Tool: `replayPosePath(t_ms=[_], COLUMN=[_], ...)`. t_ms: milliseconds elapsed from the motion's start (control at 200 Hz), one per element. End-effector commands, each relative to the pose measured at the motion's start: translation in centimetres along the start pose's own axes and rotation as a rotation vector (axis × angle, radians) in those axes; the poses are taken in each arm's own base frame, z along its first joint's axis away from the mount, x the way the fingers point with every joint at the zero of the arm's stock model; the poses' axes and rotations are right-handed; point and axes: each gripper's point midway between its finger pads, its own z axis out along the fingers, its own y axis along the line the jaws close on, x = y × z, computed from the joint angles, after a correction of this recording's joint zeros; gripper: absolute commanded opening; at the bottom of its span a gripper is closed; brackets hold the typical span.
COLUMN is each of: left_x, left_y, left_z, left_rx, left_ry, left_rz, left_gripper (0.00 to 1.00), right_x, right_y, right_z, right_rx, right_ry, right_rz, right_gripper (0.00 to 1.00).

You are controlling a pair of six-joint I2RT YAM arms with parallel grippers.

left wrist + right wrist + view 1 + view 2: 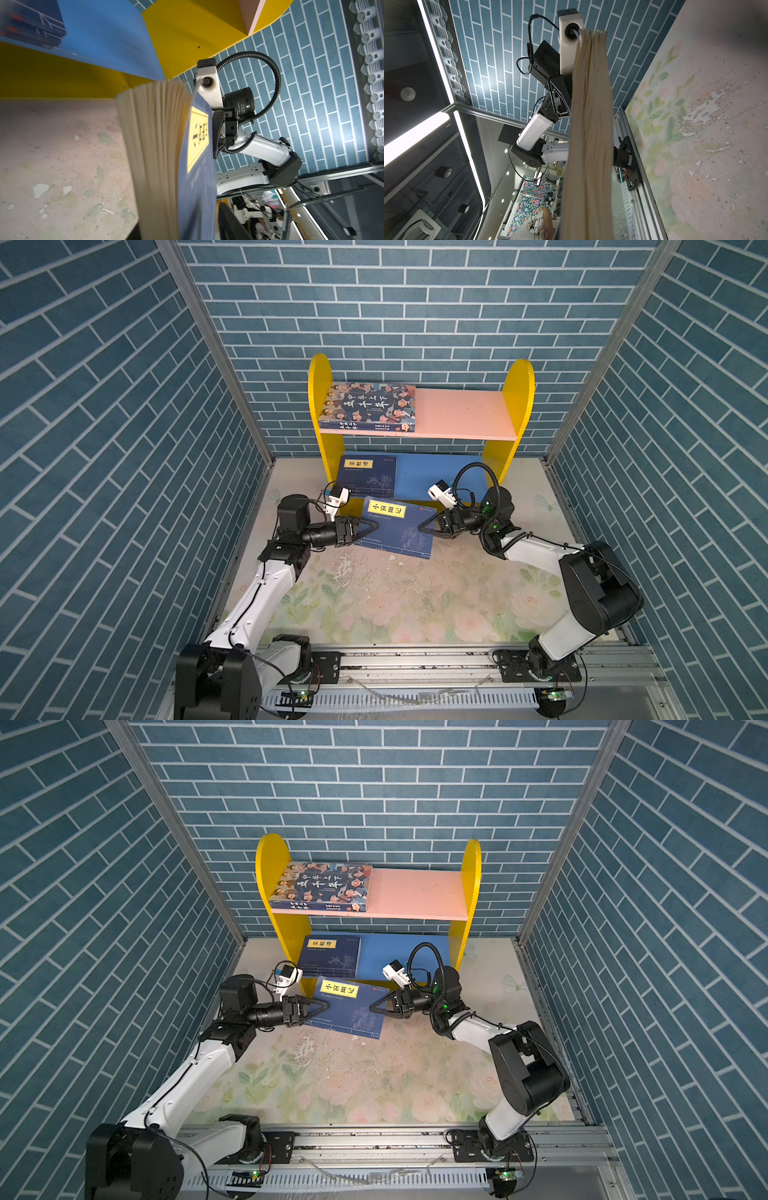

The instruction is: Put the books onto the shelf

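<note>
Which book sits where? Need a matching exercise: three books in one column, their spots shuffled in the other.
Things:
1. thick book with cartoon faces
2. rear thin navy yellow-labelled book
3. front thin navy yellow-labelled book

Places:
a. between left gripper and right gripper
b. on blue lower board
c. on pink upper board

Pairs: 1-c, 2-b, 3-a
</note>
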Motion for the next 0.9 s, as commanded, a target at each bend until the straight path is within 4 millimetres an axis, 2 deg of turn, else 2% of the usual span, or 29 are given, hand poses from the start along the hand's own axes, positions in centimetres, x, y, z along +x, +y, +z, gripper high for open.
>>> replayPosePath(t_ms=[0,35,145,220,335,480,690,895], left_x=[0.0,-0.1,-0.3,-0.7,-1.4,-2.5,-4.1,-4.2], left_y=[-1.3,-1.3,-1.3,-1.2,-1.7,-1.8,-0.9,-0.6], left_z=[0.3,0.3,0.4,0.2,0.1,0.0,-0.2,-0.1], left_rx=[0.033,0.033,0.027,0.012,0.005,-0.003,-0.019,-0.012], left_ry=[0.027,0.027,0.014,-0.013,-0.045,-0.083,-0.141,-0.149], left_rz=[0.05,0.048,0.059,0.078,0.104,0.108,0.068,0.055], left_gripper=[0.29,0.22,0.0,0.0,0.0,0.0,0.0,0.0], right_x=[-0.5,-0.6,-0.9,-1.1,-1.4,-1.6,-1.1,-1.6], right_y=[1.4,1.3,1.0,0.6,0.0,-0.3,-0.7,-0.9], right_z=[0.0,0.0,0.1,0.0,-0.2,-0.3,-0.3,0.8], right_rx=[-0.017,-0.017,-0.012,-0.006,0.005,0.018,0.025,0.018], right_ry=[0.022,0.019,0.0,-0.018,-0.061,-0.127,-0.15,-0.153], right_rz=[-0.114,-0.113,-0.103,-0.092,-0.079,-0.068,-0.055,-0.058], right_gripper=[0.0,0.0,0.14,0.25,0.3,0.32,0.33,0.31])
